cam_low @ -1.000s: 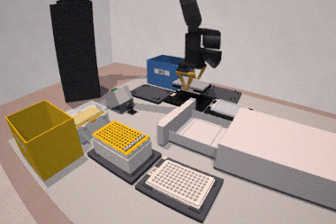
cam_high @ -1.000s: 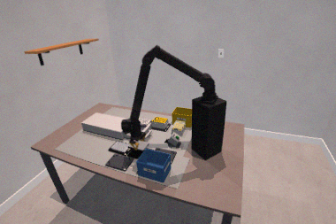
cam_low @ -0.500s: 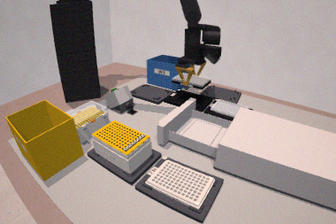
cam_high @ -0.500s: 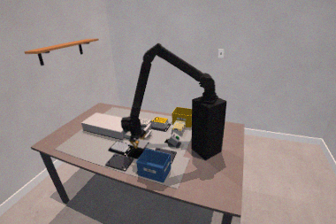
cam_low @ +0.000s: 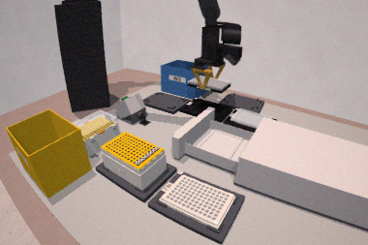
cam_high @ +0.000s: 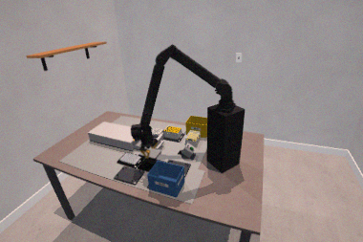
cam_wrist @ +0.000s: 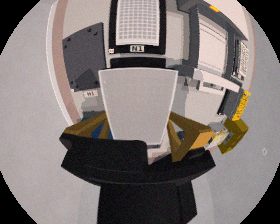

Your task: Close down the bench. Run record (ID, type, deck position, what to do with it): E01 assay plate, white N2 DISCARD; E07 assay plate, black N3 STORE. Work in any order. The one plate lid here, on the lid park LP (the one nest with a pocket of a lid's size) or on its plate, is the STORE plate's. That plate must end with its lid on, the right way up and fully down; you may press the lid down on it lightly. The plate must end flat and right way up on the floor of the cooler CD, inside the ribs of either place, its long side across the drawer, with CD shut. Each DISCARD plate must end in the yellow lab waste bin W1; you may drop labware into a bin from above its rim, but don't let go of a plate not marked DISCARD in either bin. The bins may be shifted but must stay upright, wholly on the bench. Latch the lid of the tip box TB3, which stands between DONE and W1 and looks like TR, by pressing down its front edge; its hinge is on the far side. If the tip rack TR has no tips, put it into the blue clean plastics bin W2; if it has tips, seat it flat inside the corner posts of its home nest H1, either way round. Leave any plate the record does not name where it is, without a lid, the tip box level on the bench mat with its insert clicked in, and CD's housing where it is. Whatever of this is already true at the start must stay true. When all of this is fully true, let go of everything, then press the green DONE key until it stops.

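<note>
While the black plate with its lid (cam_low: 209, 83) on hangs clear of the deck, the gripper (cam_low: 208, 76) has its yellow fingers (cam_low: 199, 77) clamped on it, one on each long edge, and holds it level. In the wrist view the lid (cam_wrist: 138, 106) shows as a pale flat panel running away from the fingers, and beyond its far edge lies a white assay plate (cam_wrist: 136, 24) in its nest (a small label sits on the near side of that nest, reading N1). From the exterior view the lidded plate floats just in front of the blue bin (cam_low: 177, 77), above the dark nests (cam_low: 246, 104) at the far end of the mat.

Nearer the camera, the cooler's drawer (cam_low: 211, 142) stands pulled out of its long pale housing (cam_low: 310, 162). A second white plate (cam_low: 201, 201) rests in a nest at the front. To its left stands the tip rack (cam_low: 132, 156) with its yellow, hole-dotted top, then the tip box (cam_low: 97, 130), and the yellow bin (cam_low: 45, 152) at the edge of the tabletop (cam_high: 239, 198).
</note>
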Controlling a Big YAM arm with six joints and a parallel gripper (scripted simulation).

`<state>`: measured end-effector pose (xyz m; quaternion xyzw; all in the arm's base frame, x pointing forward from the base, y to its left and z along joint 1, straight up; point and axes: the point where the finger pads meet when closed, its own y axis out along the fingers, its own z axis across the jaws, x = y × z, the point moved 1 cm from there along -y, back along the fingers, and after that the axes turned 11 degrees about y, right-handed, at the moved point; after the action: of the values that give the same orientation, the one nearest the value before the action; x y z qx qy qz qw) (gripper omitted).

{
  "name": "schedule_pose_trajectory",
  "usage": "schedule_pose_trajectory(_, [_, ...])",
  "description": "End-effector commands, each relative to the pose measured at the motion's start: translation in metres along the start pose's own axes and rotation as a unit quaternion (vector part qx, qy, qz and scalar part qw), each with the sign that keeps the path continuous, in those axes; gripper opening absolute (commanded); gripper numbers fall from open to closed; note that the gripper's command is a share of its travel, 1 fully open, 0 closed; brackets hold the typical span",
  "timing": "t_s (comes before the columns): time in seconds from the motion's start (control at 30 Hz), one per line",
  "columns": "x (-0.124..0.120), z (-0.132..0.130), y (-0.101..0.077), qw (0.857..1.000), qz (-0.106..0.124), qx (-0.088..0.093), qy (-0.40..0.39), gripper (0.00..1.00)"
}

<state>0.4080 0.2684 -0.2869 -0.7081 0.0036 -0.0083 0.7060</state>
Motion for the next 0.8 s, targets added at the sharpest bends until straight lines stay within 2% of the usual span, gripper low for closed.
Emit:
schedule_pose_trajectory(0.0, [0.010, 0.007, -0.021, 1.000, -0.012, 0.007, -0.001, 0.00])
schedule_pose_trajectory(0.13, [0.010, 0.007, -0.024, 1.000, -0.012, 0.007, -0.001, 0.00])
schedule_pose_trajectory(0.17, [-0.005, -0.003, -0.004, 1.000, 0.006, -0.006, -0.002, 0.00])
schedule_pose_trajectory(0.27, [0.010, 0.007, -0.029, 1.000, -0.012, 0.007, -0.001, 0.00])
schedule_pose_trajectory(0.63, [0.009, 0.007, -0.044, 1.000, -0.012, 0.007, -0.001, 0.00])
schedule_pose_trajectory(0.7, [0.009, 0.007, -0.044, 1.000, -0.012, 0.007, -0.001, 0.00])
schedule_pose_trajectory(0.73, [-0.005, -0.003, -0.024, 1.000, 0.006, -0.006, -0.002, 0.00])
schedule_pose_trajectory(0.77, [-0.002, -0.001, -0.030, 1.000, 0.002, -0.003, -0.002, 0.00])
